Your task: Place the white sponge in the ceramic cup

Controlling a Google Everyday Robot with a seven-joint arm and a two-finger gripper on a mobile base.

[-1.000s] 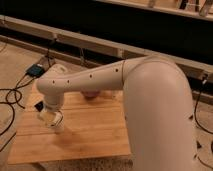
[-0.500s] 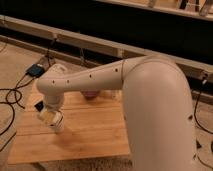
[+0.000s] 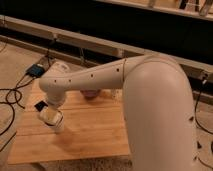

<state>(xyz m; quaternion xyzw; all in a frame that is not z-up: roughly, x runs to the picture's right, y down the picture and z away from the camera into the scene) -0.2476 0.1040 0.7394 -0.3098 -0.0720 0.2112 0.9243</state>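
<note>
Hovering with the gripper (image 3: 52,118) low over the wooden table's (image 3: 95,130) left side, sponge and ceramic cup both unseen, placement seemingly still pending.

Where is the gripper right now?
The gripper is low at the left of the camera view, over the wooden table's left part, below the arm's wrist.

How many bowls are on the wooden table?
1 that shows: a dark bowl at the table's far edge, mostly hidden behind the robot arm. More could hide behind it. The gripper hangs over the table's left side.
</note>
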